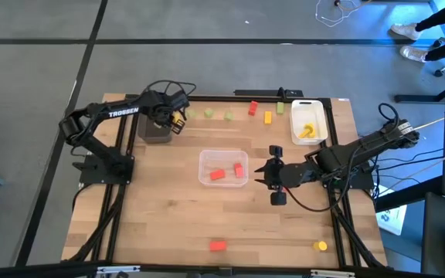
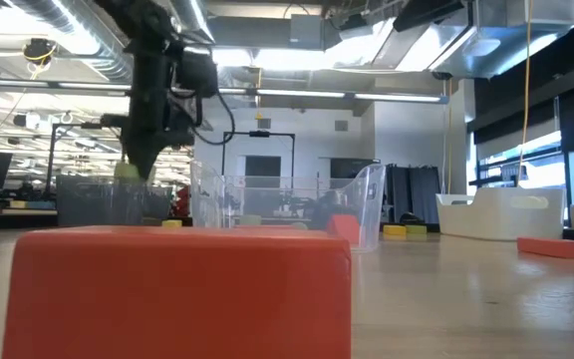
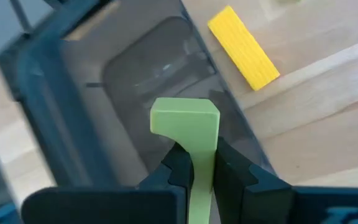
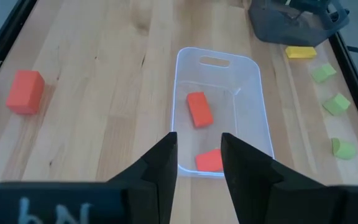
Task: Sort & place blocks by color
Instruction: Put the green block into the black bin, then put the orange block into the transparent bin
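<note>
Now the left gripper (image 3: 197, 171), fingers clamped on a green block (image 3: 188, 124) above the dark grey tray (image 3: 55, 124), could drop it onto the rim if opened off-centre, while the right gripper (image 4: 197, 158) waits with fingers apart by the clear tray (image 4: 253, 112).

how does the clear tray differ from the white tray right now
The clear plastic tray sits mid-table and holds two red blocks; the white plastic tray sits near the far right edge and holds yellow blocks. The clear one is see-through, the white one opaque. Both are rectangular and open-topped.
</note>
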